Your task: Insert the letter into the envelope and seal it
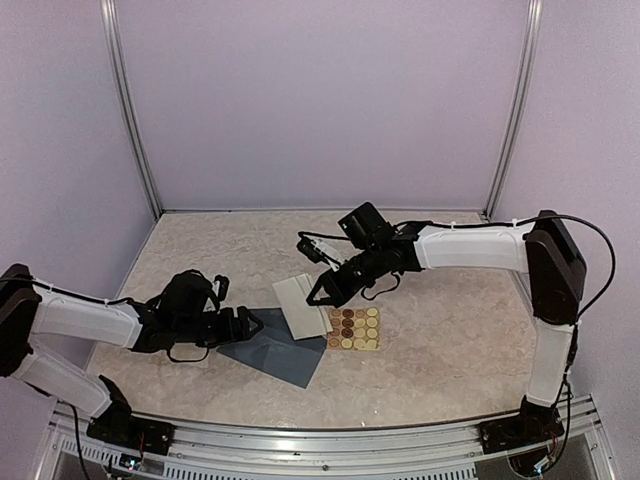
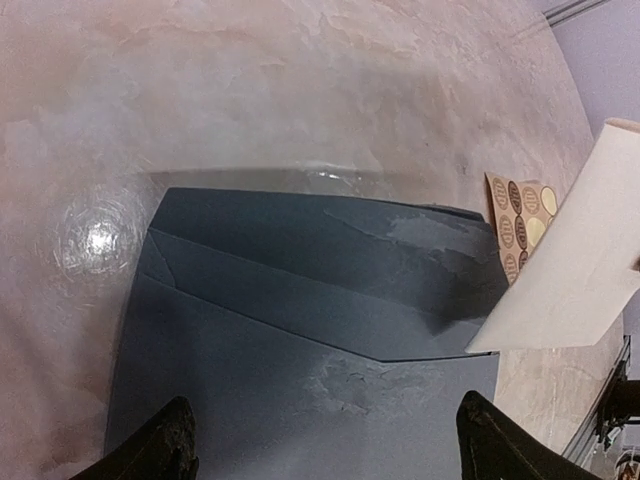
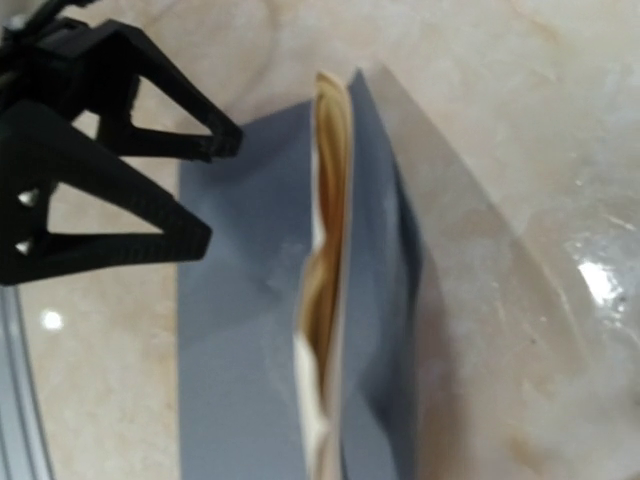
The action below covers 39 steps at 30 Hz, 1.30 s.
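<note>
Sliding the folded beige paper letter [image 1: 295,312], pinched in the tightly closed right hand [image 1: 316,296] over the flat slate blue-grey paper envelope [image 1: 280,352] on the worktop [image 1: 440,350], likely goes best if the wide-open, empty left hand [image 1: 252,324] pins the envelope's near end.

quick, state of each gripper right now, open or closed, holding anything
left gripper: open, holding nothing, above the envelope
right gripper: closed, holding the letter
</note>
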Each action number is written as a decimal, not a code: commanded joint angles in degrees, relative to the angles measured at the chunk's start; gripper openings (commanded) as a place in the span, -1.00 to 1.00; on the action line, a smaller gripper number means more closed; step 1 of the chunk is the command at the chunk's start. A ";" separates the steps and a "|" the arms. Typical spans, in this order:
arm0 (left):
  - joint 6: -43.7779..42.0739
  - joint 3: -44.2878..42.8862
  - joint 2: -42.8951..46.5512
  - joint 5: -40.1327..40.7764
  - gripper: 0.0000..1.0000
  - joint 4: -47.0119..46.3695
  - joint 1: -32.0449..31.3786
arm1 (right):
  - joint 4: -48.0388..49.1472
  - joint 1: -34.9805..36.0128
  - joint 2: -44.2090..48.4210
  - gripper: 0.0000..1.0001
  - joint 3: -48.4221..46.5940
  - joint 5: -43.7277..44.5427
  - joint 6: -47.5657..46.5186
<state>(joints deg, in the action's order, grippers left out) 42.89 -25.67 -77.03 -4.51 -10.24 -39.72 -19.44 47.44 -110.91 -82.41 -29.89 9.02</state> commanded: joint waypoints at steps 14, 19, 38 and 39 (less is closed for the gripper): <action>-8.40 -3.10 -13.82 -5.64 0.69 -10.21 2.02 | -15.79 -0.89 -8.32 -1.00 -8.39 9.70 0.57; -7.50 -3.85 -16.30 -8.08 0.68 -15.06 1.42 | -17.65 -0.83 -8.42 -1.00 -6.68 6.52 2.14; 6.33 3.31 4.08 -2.57 0.74 -0.23 -0.08 | -18.12 -0.62 -9.59 -1.00 -5.74 4.13 6.66; 7.28 4.13 4.51 -3.07 0.74 -0.59 -0.15 | -18.09 -0.57 -9.76 -1.00 -5.81 4.09 6.85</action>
<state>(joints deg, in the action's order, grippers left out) 44.66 -25.56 -74.24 -6.24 -14.44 -39.48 -36.60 46.92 -119.11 -88.55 -24.91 14.76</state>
